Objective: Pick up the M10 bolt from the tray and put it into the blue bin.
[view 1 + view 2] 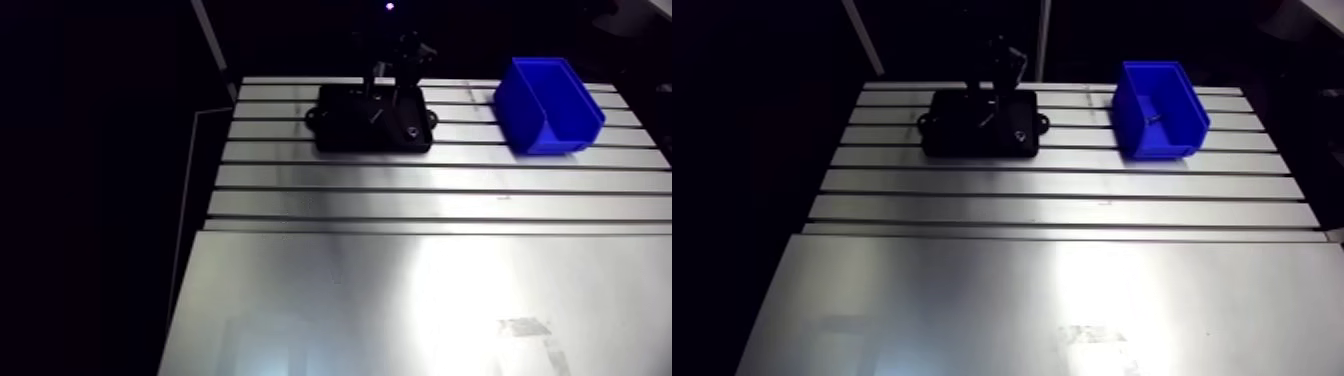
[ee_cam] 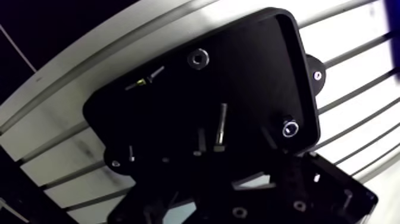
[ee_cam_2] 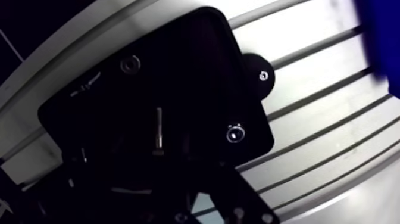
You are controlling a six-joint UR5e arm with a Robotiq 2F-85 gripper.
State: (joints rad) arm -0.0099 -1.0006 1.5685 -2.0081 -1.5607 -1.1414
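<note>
Just ahead of the tool [image 1: 391, 93], M10 bolt [image 2: 221, 126] flat in tray [image 2: 262, 71]; tool's opening indiscernible.

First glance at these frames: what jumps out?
The bright blue plastic bin grabs the eye first, on the far right side of the slotted aluminium table in the arm view. To its left, apart from it, sits a black rectangular tray. In the wrist view a long silvery bolt lies in that tray, with a ring-shaped nut farther off.
</note>
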